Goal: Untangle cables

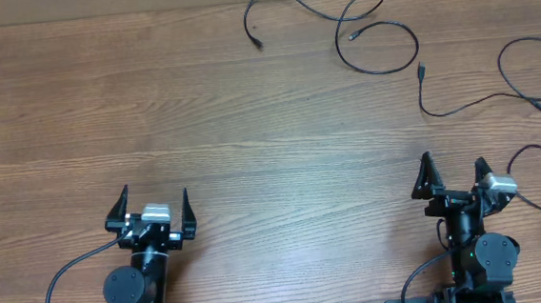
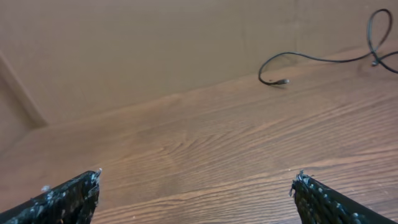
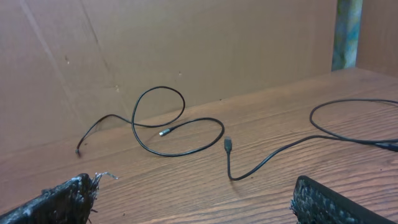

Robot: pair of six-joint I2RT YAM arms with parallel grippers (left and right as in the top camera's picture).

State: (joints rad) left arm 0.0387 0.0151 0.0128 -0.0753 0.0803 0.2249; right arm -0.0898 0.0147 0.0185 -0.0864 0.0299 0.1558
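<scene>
Black cables [image 1: 380, 72], judged limp and light, suit a mid-span pinch; left gripper [image 1: 154, 194] and right gripper [image 1: 454, 162] both apart, empty.

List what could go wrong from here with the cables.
1. The looped cable crosses itself; tugging one end could cinch the loop into a knot.
2. The near cable lies right beside the right pincer, which stands open; as that arm reaches out it may snag or drag it.
3. The cables are thin and lie flat on the table; a grasp could miss them or scrape the wood.
</scene>
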